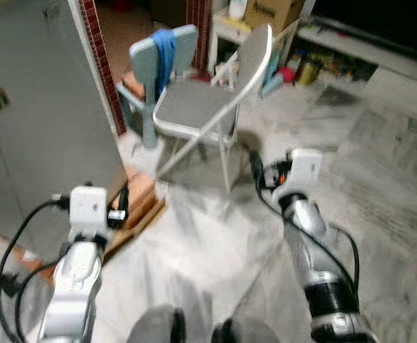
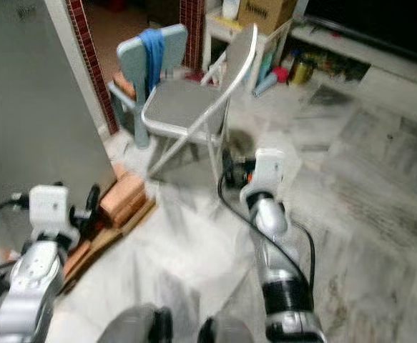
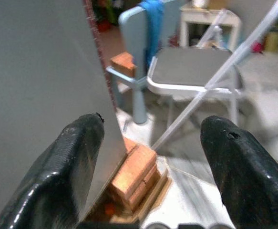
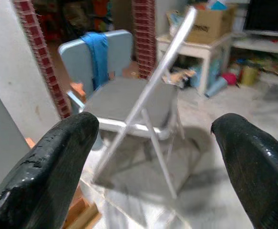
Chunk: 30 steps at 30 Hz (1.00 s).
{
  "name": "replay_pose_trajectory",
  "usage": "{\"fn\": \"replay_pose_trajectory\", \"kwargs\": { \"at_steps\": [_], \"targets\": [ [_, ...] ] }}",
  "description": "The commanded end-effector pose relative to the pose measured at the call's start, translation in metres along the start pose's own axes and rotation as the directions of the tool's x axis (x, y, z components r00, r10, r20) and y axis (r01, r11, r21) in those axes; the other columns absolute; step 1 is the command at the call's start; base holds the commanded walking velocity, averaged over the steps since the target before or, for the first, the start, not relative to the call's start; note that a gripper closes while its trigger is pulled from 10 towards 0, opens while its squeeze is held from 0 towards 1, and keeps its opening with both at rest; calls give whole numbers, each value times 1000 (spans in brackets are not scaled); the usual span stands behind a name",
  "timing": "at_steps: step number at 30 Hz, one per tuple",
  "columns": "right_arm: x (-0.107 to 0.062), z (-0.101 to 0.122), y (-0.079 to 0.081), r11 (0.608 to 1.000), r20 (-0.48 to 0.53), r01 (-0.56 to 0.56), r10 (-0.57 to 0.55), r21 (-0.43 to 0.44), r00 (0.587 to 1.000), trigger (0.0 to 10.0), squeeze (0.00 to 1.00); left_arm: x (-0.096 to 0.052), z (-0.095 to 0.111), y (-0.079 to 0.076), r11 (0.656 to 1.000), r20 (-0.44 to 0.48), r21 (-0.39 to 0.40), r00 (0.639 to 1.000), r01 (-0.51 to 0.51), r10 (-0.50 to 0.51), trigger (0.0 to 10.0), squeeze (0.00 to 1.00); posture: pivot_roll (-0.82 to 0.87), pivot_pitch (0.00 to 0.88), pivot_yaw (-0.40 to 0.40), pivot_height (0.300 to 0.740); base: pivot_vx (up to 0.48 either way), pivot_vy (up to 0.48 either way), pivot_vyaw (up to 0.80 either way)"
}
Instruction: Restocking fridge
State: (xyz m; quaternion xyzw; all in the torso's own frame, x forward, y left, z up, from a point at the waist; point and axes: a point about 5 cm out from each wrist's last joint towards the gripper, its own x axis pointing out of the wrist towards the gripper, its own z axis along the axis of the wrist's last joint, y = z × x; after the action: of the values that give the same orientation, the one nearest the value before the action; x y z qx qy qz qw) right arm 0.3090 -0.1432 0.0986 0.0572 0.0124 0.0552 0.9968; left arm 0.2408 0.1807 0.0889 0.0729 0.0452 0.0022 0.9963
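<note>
A tall grey fridge (image 1: pixel 36 128) stands at my left, its flat side facing me, with its door shut. My left gripper (image 1: pixel 121 207) hangs low by the fridge's lower corner; in the left wrist view its fingers (image 3: pixel 77 157) are spread wide and hold nothing. My right gripper (image 1: pixel 257 171) is raised in front of me over the floor, pointing at a grey folding chair (image 1: pixel 201 107). Its fingers (image 4: pixel 57 157) are also apart and empty. No food item is in either gripper.
Orange bricks (image 1: pixel 140 193) on a wooden board prop the fridge's corner. The folding chair is straight ahead, with a light-blue chair (image 1: pixel 158 57) draped in a blue cloth behind it. A red brick pillar (image 1: pixel 97 57), a white table with a cardboard box (image 1: pixel 269 14) and a low shelf (image 1: pixel 337 61) stand further back.
</note>
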Motion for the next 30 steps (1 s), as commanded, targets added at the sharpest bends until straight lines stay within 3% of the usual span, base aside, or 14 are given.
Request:
{"fn": "replay_pose_trajectory", "kwargs": {
  "at_steps": [1, 26, 30],
  "targets": [
    [1, 3, 0, 1000, 12, 8, -8, -1, 1000, 10000, 0, 0, -1, 5, 1000, -11, 14, 1000, -17, 17, 10000, 0, 142, 75, -20, 740, 0, 454, 0],
    [-2, -2, -1, 999, 8, -2, 2, -40, 1000, 10000, 0, -4, -9, 1, 999, -32, 43, 999, -6, 7, 10000, 0, 140, 68, -29, 740, 0, 464, 0],
    [-11, -5, -12, 998, -10, 13, -14, -63, 1000, 10000, 0, -12, -21, 13, 997, -61, 68, 998, -27, 31, 10000, 0, 140, 55, -34, 740, 0, 439, 0]
  ]
}}
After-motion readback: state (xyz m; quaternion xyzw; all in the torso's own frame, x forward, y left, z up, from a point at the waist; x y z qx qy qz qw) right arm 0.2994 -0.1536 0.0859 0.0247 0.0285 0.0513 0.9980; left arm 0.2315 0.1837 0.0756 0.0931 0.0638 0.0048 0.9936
